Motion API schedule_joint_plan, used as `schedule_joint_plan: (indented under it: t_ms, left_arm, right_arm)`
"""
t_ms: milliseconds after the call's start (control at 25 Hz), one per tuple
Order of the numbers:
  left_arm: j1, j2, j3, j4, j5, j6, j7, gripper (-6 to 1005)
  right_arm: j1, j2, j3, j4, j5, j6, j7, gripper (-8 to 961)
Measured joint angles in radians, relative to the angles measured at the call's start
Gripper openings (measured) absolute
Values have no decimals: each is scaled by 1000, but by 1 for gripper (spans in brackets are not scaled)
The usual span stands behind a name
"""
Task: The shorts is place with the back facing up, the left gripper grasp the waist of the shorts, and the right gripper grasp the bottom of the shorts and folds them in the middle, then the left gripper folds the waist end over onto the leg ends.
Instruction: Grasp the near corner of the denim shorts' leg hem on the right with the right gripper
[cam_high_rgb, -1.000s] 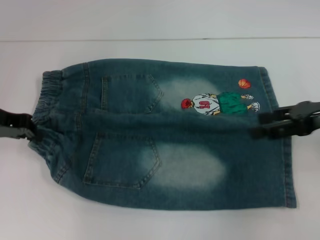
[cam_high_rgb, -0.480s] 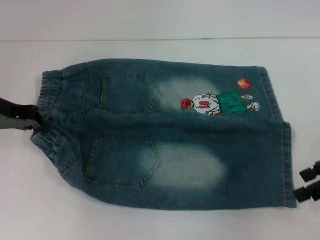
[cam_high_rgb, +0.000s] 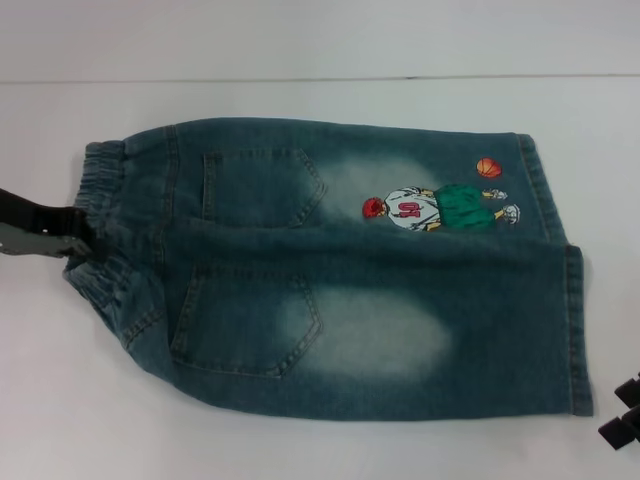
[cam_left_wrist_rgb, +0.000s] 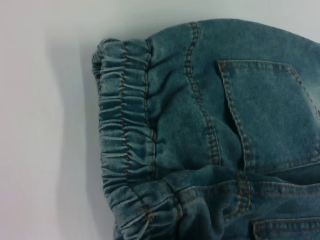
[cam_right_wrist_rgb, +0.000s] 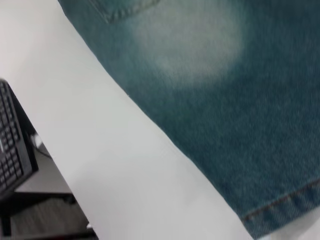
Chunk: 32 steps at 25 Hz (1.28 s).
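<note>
On the white table (cam_high_rgb: 320, 440) the shorts (cam_high_rgb: 340, 270) lie spread flat, back pockets up, not yet folded down the middle. Your left gripper (cam_high_rgb: 75, 240) now sits at the elastic waist (cam_high_rgb: 100, 200), closed on the cloth. Your right gripper (cam_high_rgb: 622, 415) has swung off the leg hems and sits beside the near hem corner, wide open, so that grasp looks yet to come.

Left gripper (cam_high_rgb: 75, 232) low at the left edge, right gripper (cam_high_rgb: 622, 412) in the bottom-right corner.
</note>
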Motion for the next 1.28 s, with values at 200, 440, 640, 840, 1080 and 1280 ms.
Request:
schedule_joint_plan:
  t_ms: [200, 440, 640, 840, 1080, 1280]
  left_arm:
    - [-1, -3, 0, -1, 0, -2, 0, 28]
    - [-1, -5, 0, -2, 0, -2, 0, 28]
    - [-1, -7, 0, -2, 0, -2, 0, 28]
    - [0, -10, 0, -2, 0, -1, 2, 27]
    - [3, -13, 0, -2, 0, -1, 7, 27]
    - [5, -14, 0, -2, 0, -1, 8, 27]
  right_arm:
    - [27, 2, -16, 52, -39, 32, 6, 895]
    - [51, 1, -35, 112, -46, 65, 14, 894]
    - [62, 3, -47, 137, -46, 89, 22, 892]
    - [73, 3, -52, 173, -47, 118, 27, 890]
    - [79, 10, -45, 176, -38, 136, 28, 887]
    - [83, 10, -41, 168, -6, 136, 24, 885]
